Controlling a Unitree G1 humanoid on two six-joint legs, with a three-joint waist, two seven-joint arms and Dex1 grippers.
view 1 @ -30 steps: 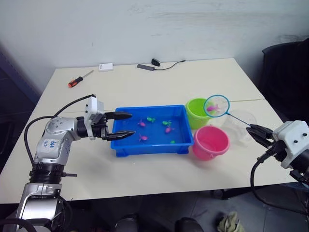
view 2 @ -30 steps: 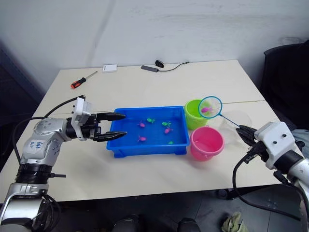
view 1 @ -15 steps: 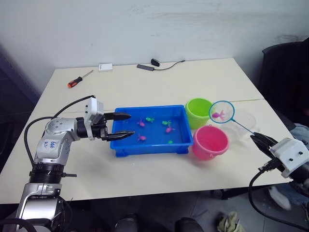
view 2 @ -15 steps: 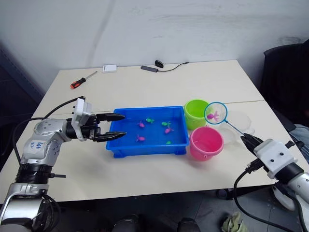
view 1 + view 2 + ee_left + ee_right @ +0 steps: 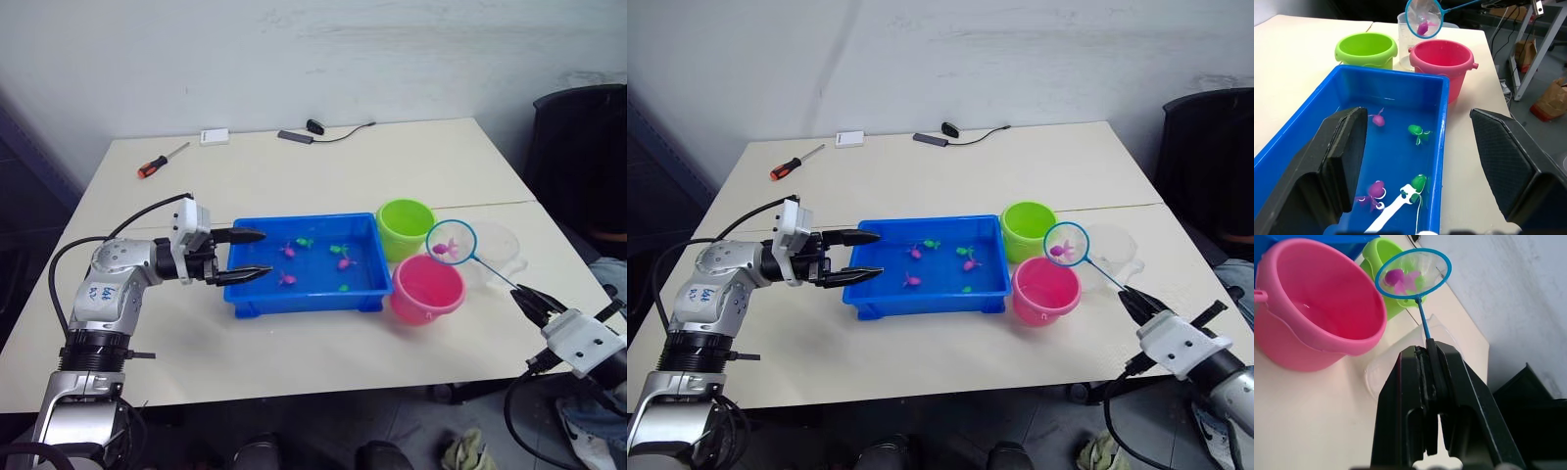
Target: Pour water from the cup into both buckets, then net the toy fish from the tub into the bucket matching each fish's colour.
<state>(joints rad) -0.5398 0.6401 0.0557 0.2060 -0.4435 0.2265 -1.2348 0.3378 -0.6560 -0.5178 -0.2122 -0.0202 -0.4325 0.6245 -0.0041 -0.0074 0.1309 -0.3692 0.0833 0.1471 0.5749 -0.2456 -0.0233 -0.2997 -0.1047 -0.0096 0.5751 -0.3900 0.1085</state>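
At the far left of the table, the left gripper is spread wide, its two fingers hovering well above the left end of the blue tub without touching it; it grasps nothing. Inside the tub, pink toy fish and green toy fish lie scattered in shallow water. Just beside the tub's right end stand the lime green bucket, farther back, and the pink bucket, nearer, close together. Behind and to the right of the pink bucket sits the clear measuring cup. The right gripper is clenched on the thin blue handle of the net, whose hoop hangs above the far right rim of the pink bucket and carries one pink fish. The net appears light, with a slender handle likely to flex and a soft mesh; hold it at the handle end, as now, and tilt the hoop gently. The small, wet fish may slip out early if jolted.
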